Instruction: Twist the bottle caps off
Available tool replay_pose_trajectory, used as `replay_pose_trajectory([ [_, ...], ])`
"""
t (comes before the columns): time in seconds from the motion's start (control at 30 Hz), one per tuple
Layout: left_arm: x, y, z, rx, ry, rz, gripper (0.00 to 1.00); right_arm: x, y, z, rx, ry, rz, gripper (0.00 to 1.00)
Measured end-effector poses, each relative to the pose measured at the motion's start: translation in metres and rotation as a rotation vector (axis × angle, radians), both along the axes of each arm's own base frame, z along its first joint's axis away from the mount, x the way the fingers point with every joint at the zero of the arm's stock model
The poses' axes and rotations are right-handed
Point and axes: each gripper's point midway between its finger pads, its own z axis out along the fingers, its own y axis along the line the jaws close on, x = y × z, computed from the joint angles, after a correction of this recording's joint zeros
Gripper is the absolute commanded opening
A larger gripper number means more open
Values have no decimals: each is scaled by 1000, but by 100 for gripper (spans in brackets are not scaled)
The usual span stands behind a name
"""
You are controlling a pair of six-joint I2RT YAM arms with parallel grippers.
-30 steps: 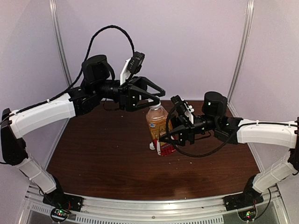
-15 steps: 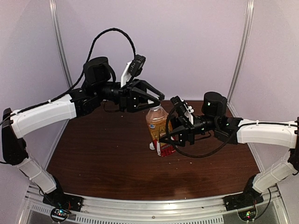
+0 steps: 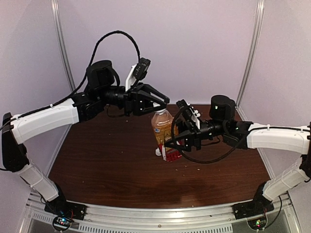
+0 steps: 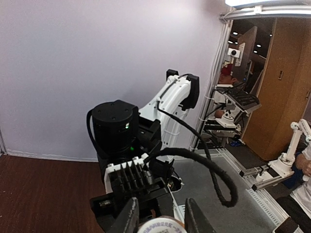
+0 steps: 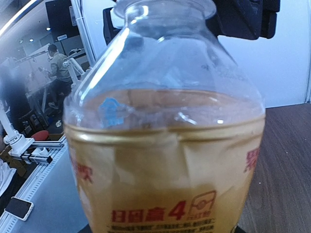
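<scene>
left gripper (image 3: 162, 100): just above and slightly left of the bottle (image 3: 163, 127), reaching in from the left. in the left wrist view its fingers (image 4: 130, 216) stand a narrow way apart, pressed to either side of a white cap (image 4: 163, 226); it appears to be clamping the cap.

cap: in the left gripper, still on the bottle's neck.

white piece (image 3: 158, 152): in the top view, just beside the left side of the bottle's foot. it may be another cap, but is too small to tell.

bottle: held up off the table, tilted, amber liquid, red label. in the right wrist view its neck shows a clear collar, with the top above it out of view.

right gripper (image 3: 176, 141): at the right side of the bottle, low on its body. it looks closed round the label part, holding the bottle steady; the fingertips themselves are hidden.

progress: this bottle's cap still being unscrewed. left to do: finish unscrewing, lift the cap off and set it down. no second bottle is in view, so whether another cap remains cannot be told.
</scene>
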Motion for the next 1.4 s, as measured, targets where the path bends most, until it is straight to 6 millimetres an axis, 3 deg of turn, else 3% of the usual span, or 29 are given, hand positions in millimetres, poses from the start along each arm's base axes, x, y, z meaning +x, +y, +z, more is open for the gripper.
replay_pose_trajectory([
  [0.23, 36, 0, -3, 67, 72, 304, 10, 34, -3, -2, -56, -38, -227, 33],
  [0.43, 61, -4, -9, 153, 155, 664, 20, 58, -9, -8, -104, -80, -391, 32],
  [0.57, 70, 0, -10, 173, 179, 790, 29, 63, -10, -8, -110, -97, -431, 32],
  [0.87, 68, -3, -11, 180, 178, 780, 48, 65, -11, -7, -98, -93, -434, 32],
  [1.2, 62, -6, -11, 183, 162, 735, 65, 54, -8, 0, -65, -96, -364, 32],
  [1.4, 61, 6, 2, 154, 140, 696, 74, 42, -6, -3, -59, -90, -298, 32],
])
